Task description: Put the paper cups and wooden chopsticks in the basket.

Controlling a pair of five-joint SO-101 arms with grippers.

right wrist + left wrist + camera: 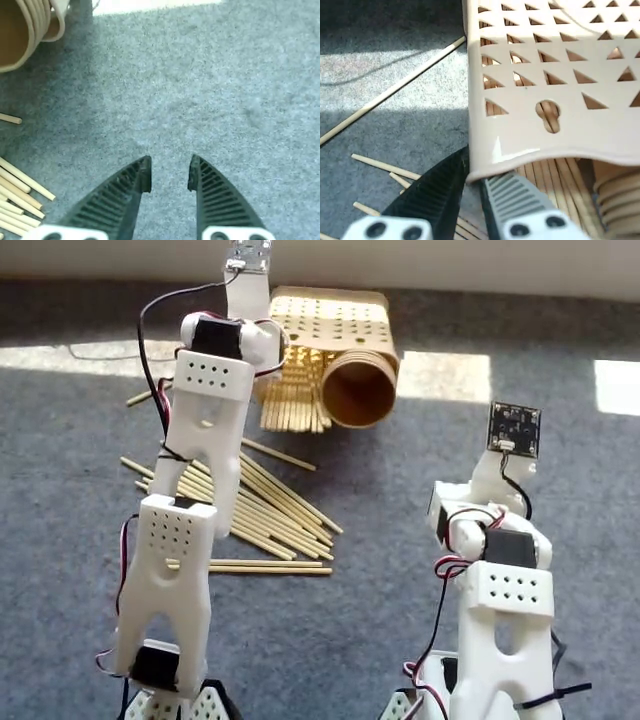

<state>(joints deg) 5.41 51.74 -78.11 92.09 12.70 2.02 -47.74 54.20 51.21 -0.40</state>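
The cream perforated basket [330, 325] lies tipped on its side at the back of the grey carpet. A stack of paper cups [360, 390] and a bundle of wooden chopsticks [295, 400] stick out of its mouth. More chopsticks [260, 515] lie scattered on the carpet in front of it. My left gripper [475, 182] is shut on the edge of the basket [545, 75], with the chopsticks [555, 175] and the cups [620, 195] just under that wall. My right gripper [169, 175] hangs open over bare carpet, holding nothing, with the cups [25, 30] and loose chopsticks [15, 195] off to one side.
The left arm [200, 470] stretches over the scattered chopsticks toward the basket. The right arm [500, 570] stands at the front right. A single chopstick [395, 87] lies on the carpet beside the basket. Sunlit patches cross the carpet at the back.
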